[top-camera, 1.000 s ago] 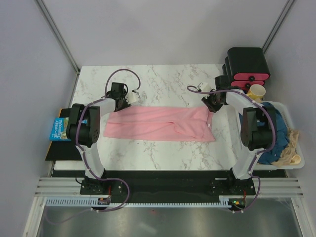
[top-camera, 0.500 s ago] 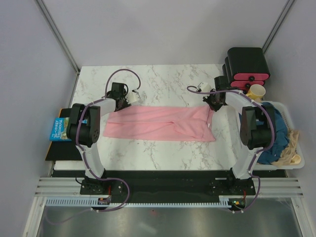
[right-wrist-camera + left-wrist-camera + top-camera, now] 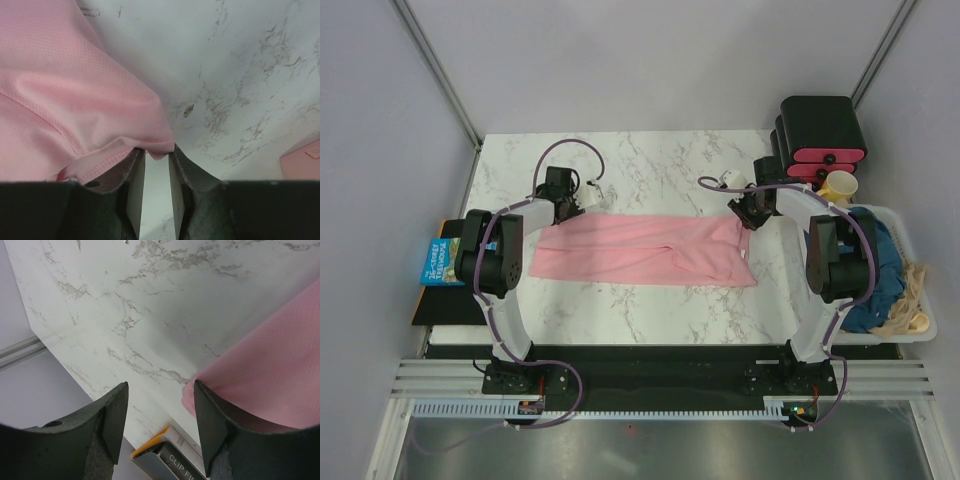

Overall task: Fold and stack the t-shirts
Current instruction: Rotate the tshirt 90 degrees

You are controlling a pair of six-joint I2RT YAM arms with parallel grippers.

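pink t-shirt [image 3: 645, 250]: long folded strip across mid-desk [image 3: 650, 170] | left gripper [image 3: 160, 390]: jaws wide, empty, at its far-left corner | right gripper [image 3: 156, 155]: jaws slightly parted at far-right hem | I reckon cross-folds, teal t-shirt [image 3: 888, 260] in right-edge bin [image 3: 923, 322], stacking all remain

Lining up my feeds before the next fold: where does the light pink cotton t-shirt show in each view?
Top external: the light pink cotton t-shirt lies mid-frame, spread wide left to right.
Left wrist: only its corner, at the right edge.
Right wrist: it fills the upper left.
Shared landmark: the white marble tabletop.
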